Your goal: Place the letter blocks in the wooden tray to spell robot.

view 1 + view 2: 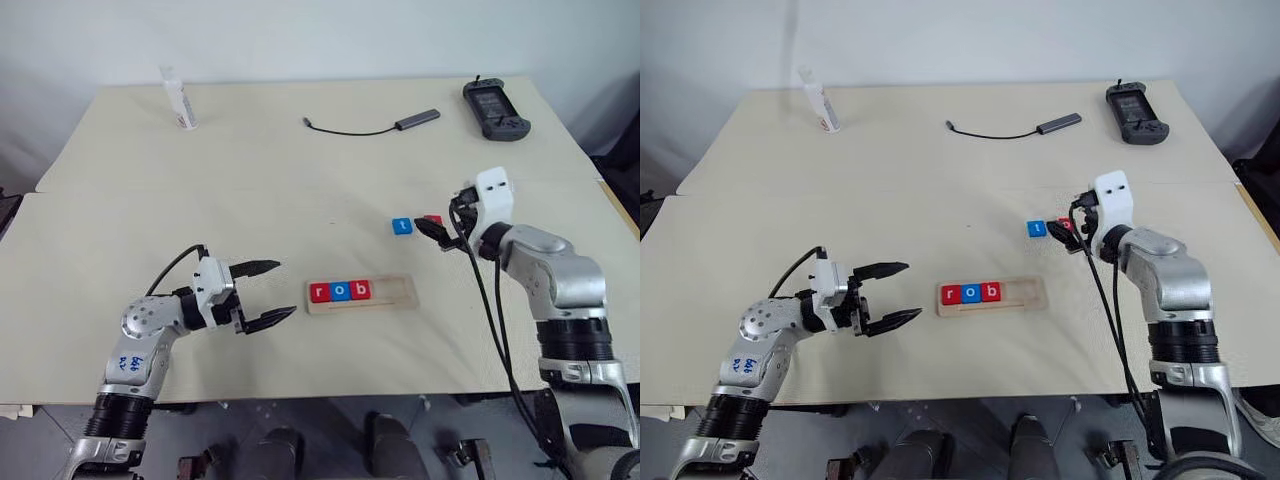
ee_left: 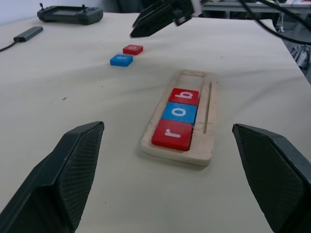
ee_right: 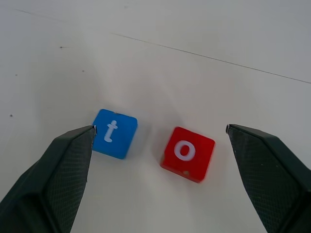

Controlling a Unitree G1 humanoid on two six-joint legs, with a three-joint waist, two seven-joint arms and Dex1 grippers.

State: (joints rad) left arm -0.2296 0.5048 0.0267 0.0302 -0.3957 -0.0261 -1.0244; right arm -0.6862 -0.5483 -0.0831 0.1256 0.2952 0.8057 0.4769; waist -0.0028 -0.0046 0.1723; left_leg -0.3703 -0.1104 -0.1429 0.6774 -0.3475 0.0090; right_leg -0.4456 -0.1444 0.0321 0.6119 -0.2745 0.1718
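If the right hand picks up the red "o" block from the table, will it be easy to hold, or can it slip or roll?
The red "o" block looks rigid and flat with rounded corners, so it probably will not roll. Its smooth sides are low, so open fingers may slip. It lies apart from the blue "t" block.

Three letter blocks set in the wooden tray, two left loose.
A red "r", blue "o" and red "b" are seated flat at its left end; a blue "t" and red "o" are seen side by side on the table beyond it.
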